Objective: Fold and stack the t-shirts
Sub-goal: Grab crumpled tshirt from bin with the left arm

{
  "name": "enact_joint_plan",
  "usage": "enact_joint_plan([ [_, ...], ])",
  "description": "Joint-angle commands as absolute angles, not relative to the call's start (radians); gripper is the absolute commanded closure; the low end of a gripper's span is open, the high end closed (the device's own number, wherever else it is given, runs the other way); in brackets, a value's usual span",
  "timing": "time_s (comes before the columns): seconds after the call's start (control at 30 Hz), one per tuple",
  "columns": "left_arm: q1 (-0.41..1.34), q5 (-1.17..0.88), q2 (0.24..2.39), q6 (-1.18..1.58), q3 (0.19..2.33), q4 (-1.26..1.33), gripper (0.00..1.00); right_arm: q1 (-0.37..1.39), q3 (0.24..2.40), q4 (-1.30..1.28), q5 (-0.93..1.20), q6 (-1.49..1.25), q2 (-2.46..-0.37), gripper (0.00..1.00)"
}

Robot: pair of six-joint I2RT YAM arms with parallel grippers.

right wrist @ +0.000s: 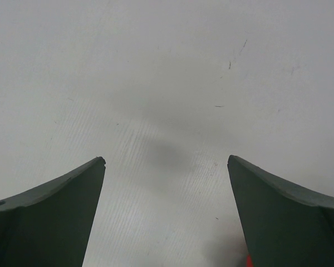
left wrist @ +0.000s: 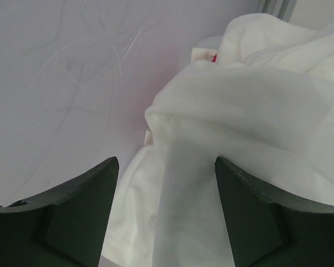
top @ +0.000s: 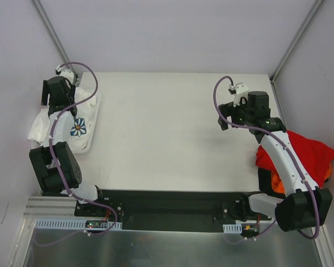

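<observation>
A crumpled white t-shirt [top: 80, 130] with a blue daisy print lies in a heap at the table's left edge. My left gripper [top: 67, 107] hangs over the heap. In the left wrist view its jaws [left wrist: 166, 161] stand apart, and a raised fold of the white cloth [left wrist: 239, 122] runs between them; neither finger visibly presses it. A red t-shirt [top: 303, 151] lies bunched at the right edge with an orange one [top: 276, 182] under it. My right gripper [top: 225, 118] is open over bare table [right wrist: 166, 160], left of the red pile, holding nothing.
The white table top [top: 167, 133] is walled on three sides, with posts at the back corners [top: 55, 44]. The heap of white cloth lies against the left wall [left wrist: 55, 83]. The black base rail [top: 167, 208] runs along the near edge.
</observation>
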State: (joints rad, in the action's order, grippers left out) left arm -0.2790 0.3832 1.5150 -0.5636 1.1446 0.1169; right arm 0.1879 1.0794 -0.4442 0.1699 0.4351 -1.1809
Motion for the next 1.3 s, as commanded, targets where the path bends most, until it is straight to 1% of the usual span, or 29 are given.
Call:
enact_joint_plan([
  [0.0, -0.307, 0.264, 1.535, -0.423, 1.204, 0.071, 0.29, 0.195, 1.137, -0.466, 0.172, 0.430, -1.209, 0.04],
  [0.2, -0.313, 0.126, 1.531, -0.353, 1.216, 0.026, 0.33, 0.192, 1.138, -0.471, 0.150, 0.443, -1.224, 0.04],
  [0.23, -0.314, 0.065, 1.519, -0.335, 1.218, 0.005, 0.33, 0.193, 1.138, -0.471, 0.149, 0.445, -1.226, 0.04],
  [0.37, -0.316, -0.073, 1.490, -0.212, 1.227, -0.049, 0.33, 0.192, 1.135, -0.472, 0.156, 0.448, -1.235, 0.04],
  [0.47, -0.314, -0.089, 1.486, -0.176, 1.232, -0.063, 0.36, 0.193, 1.138, -0.477, 0.163, 0.449, -1.241, 0.04],
  [0.5, -0.316, -0.086, 1.489, -0.175, 1.230, -0.061, 0.40, 0.192, 1.138, -0.479, 0.164, 0.452, -1.239, 0.04],
  [0.53, -0.316, -0.081, 1.493, -0.172, 1.229, -0.061, 0.47, 0.193, 1.138, -0.479, 0.167, 0.453, -1.239, 0.04],
  [0.57, -0.314, -0.081, 1.493, -0.170, 1.226, -0.061, 0.52, 0.192, 1.138, -0.479, 0.167, 0.454, -1.239, 0.04],
  [0.6, -0.316, -0.080, 1.491, -0.170, 1.217, -0.061, 0.55, 0.193, 1.137, -0.479, 0.167, 0.456, -1.241, 0.04],
  [0.63, -0.314, -0.078, 1.490, -0.169, 1.213, -0.063, 0.63, 0.193, 1.138, -0.479, 0.170, 0.456, -1.243, 0.04],
  [0.73, -0.314, -0.074, 1.483, -0.178, 1.209, -0.060, 0.76, 0.192, 1.138, -0.482, 0.178, 0.459, -1.250, 0.04],
  [0.77, -0.316, -0.072, 1.485, -0.184, 1.216, -0.061, 0.84, 0.193, 1.140, -0.485, 0.181, 0.460, -1.253, 0.04],
  [0.87, -0.316, -0.063, 1.485, -0.195, 1.247, -0.063, 0.99, 0.193, 1.141, -0.488, 0.192, 0.462, -1.267, 0.04],
  [1.0, -0.316, -0.139, 1.439, -0.201, 1.290, -0.072, 1.00, 0.193, 1.141, -0.492, 0.201, 0.463, -1.279, 0.04],
  [1.13, -0.313, -0.357, 1.381, -0.143, 1.377, -0.101, 1.00, 0.193, 1.146, -0.495, 0.207, 0.465, -1.299, 0.04],
  [1.2, -0.311, -0.437, 1.374, -0.095, 1.501, -0.141, 1.00, 0.193, 1.150, -0.500, 0.209, 0.465, -1.313, 0.03],
  [1.27, -0.310, -0.594, 1.367, -0.019, 1.608, -0.167, 1.00, 0.193, 1.152, -0.503, 0.207, 0.466, -1.319, 0.03],
])
